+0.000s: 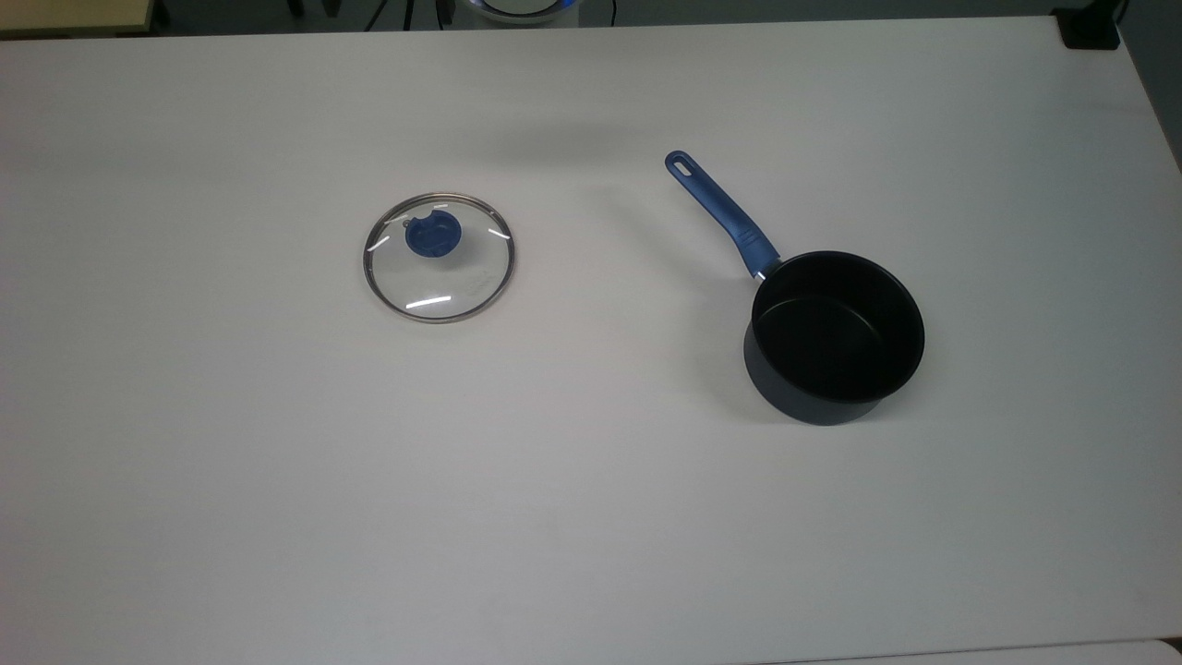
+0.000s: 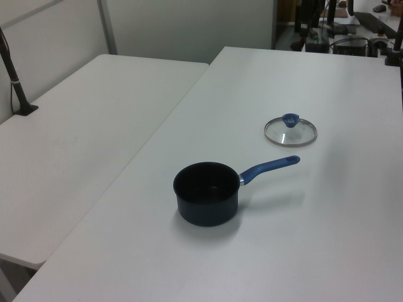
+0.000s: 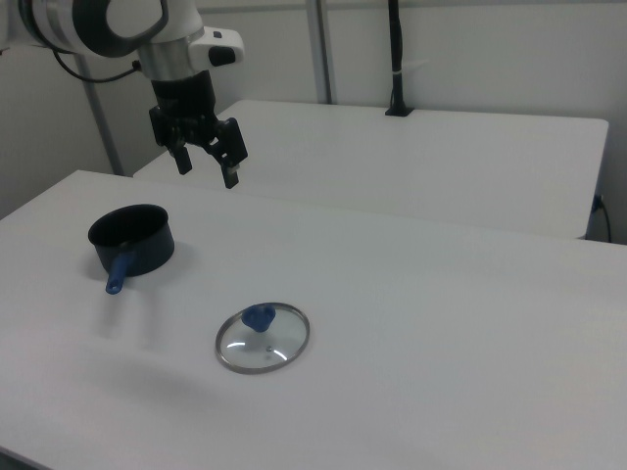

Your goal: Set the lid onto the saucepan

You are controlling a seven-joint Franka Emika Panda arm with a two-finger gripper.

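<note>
A white tabletop (image 1: 572, 517) fills most of the top view. In the left view a second table (image 2: 82, 126) adjoins it at left, with a black pole (image 2: 16, 82) at its far left edge.

A lab or office workspace: bare white tables (image 2: 94, 126), partition walls (image 3: 470, 59), cabled equipment (image 2: 334, 28) behind.
</note>
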